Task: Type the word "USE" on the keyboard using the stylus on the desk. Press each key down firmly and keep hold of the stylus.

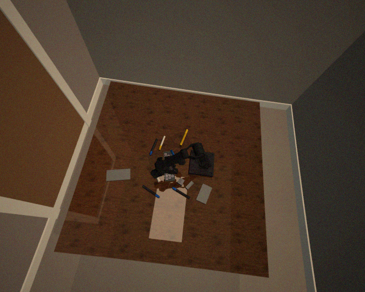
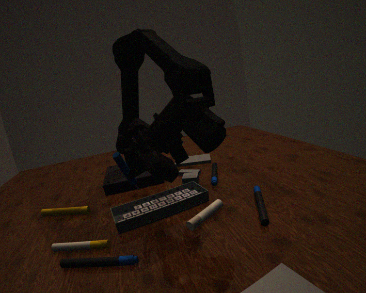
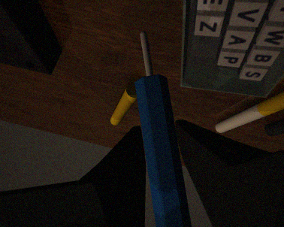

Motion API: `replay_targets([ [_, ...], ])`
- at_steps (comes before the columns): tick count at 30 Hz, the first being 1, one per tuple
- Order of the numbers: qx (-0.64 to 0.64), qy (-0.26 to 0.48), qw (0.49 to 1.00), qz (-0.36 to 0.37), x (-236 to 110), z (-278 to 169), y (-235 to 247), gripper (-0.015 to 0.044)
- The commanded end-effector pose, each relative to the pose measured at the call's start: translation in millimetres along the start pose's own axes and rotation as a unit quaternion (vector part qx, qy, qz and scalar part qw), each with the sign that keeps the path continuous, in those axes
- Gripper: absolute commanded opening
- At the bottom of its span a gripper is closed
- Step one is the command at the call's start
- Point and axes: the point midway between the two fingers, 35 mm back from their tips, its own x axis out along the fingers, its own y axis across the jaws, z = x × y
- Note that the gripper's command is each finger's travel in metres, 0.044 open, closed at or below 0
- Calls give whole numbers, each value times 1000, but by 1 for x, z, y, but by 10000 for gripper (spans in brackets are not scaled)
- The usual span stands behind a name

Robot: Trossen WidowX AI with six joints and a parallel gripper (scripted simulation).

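My gripper [image 3: 158, 131] [image 2: 131, 171] is shut on the blue stylus [image 3: 158, 124] [image 2: 121, 164] [image 1: 171, 152], which points forward with its thin grey tip [image 3: 144, 50] bare. In the wrist view the tip hangs over the wooden desk, just left of the keyboard [image 3: 194, 56], not over any key. The keyboard [image 2: 164, 212] [image 1: 169, 177] is a dark tray of white lettered keys; Z, A, P, B and S show at its near end in the wrist view. In the exterior view the gripper is low behind the keyboard's left end, close to the arm's base [image 2: 113, 184].
Several markers lie around the keyboard: a yellow one [image 2: 64, 210] [image 3: 122, 107], a white and yellow one [image 2: 79, 245] [image 3: 250, 113], a black and blue one [image 2: 98, 261], a white one [image 2: 205, 214], another black and blue one [image 2: 260, 204]. Grey blocks [image 2: 195, 159] lie behind it.
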Motion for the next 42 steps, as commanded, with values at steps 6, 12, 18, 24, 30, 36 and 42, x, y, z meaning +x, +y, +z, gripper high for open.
replay_targets([
  [6,68,90,991,-75,-26,2,-7,0],
  [12,113,137,974,-142,-47,6,-11,0],
  [18,118,141,971,-150,-49,7,-12,0],
  [24,118,141,971,-150,-31,25,-22,0],
  [30,118,141,971,-150,-26,29,-25,26],
  [36,118,141,971,-150,-25,30,-25,81],
  [42,118,141,971,-150,-23,32,-27,81],
])
